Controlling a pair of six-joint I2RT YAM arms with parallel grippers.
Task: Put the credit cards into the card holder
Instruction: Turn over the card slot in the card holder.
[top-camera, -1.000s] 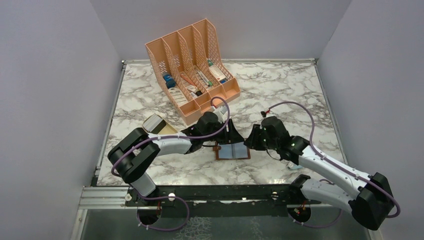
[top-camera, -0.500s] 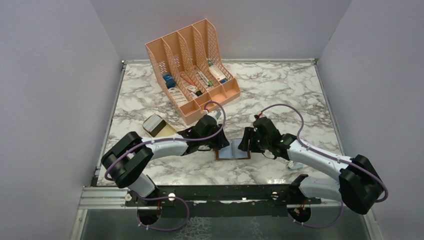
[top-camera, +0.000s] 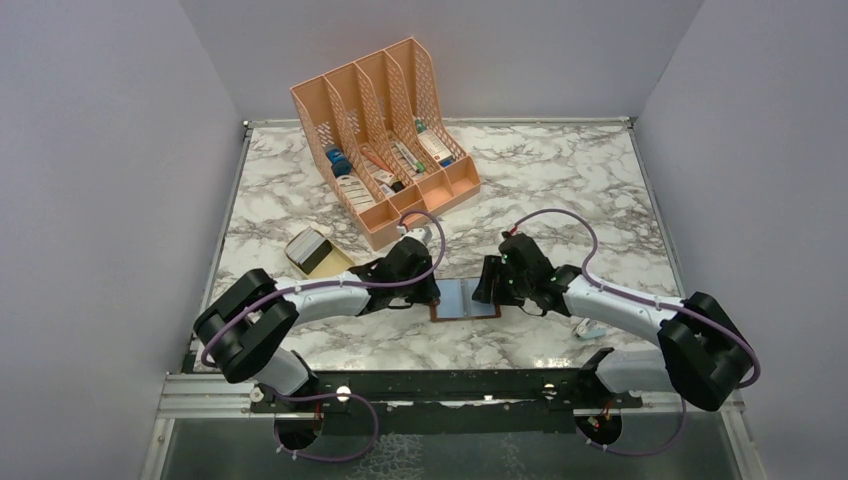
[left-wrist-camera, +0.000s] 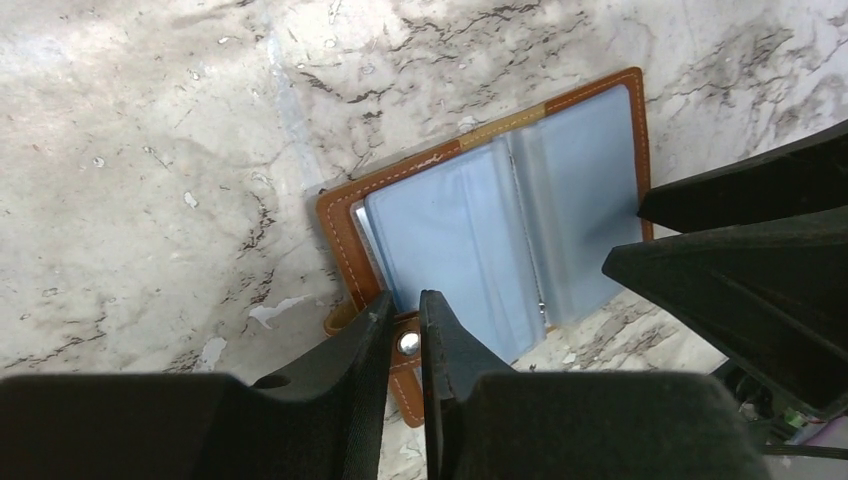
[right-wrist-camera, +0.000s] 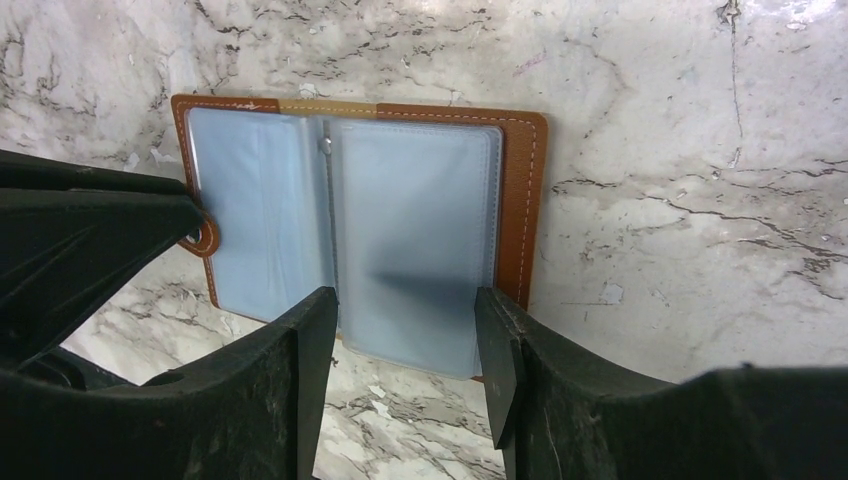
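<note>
The card holder (top-camera: 467, 301) lies open and flat on the marble, a brown wallet with clear blue-grey sleeves. My left gripper (top-camera: 431, 291) is at its left edge. In the left wrist view the jaws (left-wrist-camera: 406, 301) stand almost closed right over the snap tab (left-wrist-camera: 408, 344), beside the sleeves (left-wrist-camera: 470, 240). My right gripper (top-camera: 487, 285) is open over the wallet's right half; its fingers (right-wrist-camera: 405, 303) straddle the right sleeve (right-wrist-camera: 415, 220). A small stack of flat cards (top-camera: 311, 249), greyish on yellowish-tan, lies at the left, away from both grippers.
A peach slotted desk organizer (top-camera: 385, 135) with small items stands at the back left. A pale blue object (top-camera: 588, 328) lies partly under my right arm. Grey walls close in the table on three sides.
My right gripper has come down over the wallet's right half. My left gripper has slid down and left to the wallet's left edge. The wallet stays open in place.
</note>
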